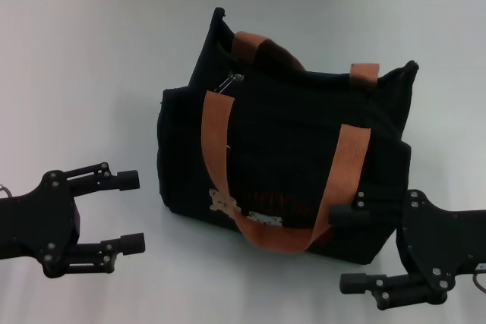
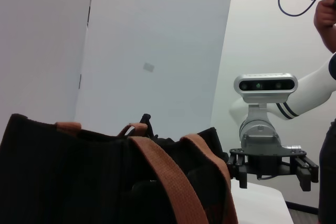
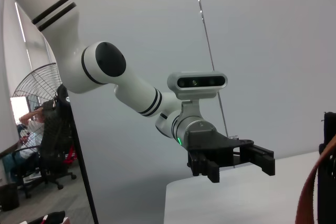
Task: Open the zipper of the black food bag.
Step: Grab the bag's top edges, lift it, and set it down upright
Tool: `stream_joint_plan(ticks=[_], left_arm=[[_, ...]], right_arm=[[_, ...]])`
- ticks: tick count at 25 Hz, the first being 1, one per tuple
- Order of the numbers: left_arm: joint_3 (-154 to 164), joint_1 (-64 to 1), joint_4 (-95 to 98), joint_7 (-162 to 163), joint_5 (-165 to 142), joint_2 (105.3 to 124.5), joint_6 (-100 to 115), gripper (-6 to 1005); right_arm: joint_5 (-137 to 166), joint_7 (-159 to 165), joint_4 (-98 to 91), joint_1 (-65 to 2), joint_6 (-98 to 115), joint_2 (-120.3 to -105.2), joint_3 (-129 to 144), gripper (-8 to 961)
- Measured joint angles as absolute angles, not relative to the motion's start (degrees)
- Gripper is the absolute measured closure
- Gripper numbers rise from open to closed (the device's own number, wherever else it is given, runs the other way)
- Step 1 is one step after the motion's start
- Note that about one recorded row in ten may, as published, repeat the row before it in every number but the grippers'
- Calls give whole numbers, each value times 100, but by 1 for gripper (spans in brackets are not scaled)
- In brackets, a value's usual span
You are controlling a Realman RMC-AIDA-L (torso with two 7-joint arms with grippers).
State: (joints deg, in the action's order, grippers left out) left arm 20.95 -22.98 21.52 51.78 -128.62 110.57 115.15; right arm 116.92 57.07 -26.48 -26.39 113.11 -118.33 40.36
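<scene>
The bag point(image 1: 296, 149) stands upright on the white desk point(image 1: 76, 73), its two orange straps point(image 1: 216, 138) draped over the front. The zipper point(image 1: 231, 81) pull, a small silvery tab, sits at the bag's top edge near its left end. The left claw point(image 1: 130, 212) hangs to the left of the bag, well apart from it, fingers spread wide. The right claw point(image 1: 351, 250) sits just beside the bag's lower right corner, also spread open and holding nothing.

A lab or office workroom. Plain white wall panels point(image 2: 157, 40) rise behind a bare white counter point(image 1: 76, 58). A standing fan point(image 3: 39, 85) and a seated person in an office chair point(image 3: 39, 145) are off to one side.
</scene>
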Motion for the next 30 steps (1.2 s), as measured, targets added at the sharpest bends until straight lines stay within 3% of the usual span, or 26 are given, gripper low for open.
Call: stream_joint_plan(ticks=[12, 17, 23, 30], left_arm=[[2098, -2375, 2163, 5256, -12838, 11057, 11484, 188], [1947, -2377, 2184, 5268, -12822, 11139, 11284, 189], [1704, -2220, 2313, 5337, -12815, 11290, 10588, 191], [1598, -2334, 2364, 5334, -12803, 11645, 9856, 193]], right_arm=[[11669, 5687, -2603, -2645, 11287, -11840, 4023, 194], [11607, 5685, -2595, -2601, 11292, -11838, 3850, 198], [11600, 5686, -2591, -2381, 11358, -11803, 3308, 203], [11600, 5686, -2587, -2268, 11369, -11801, 3216, 208]])
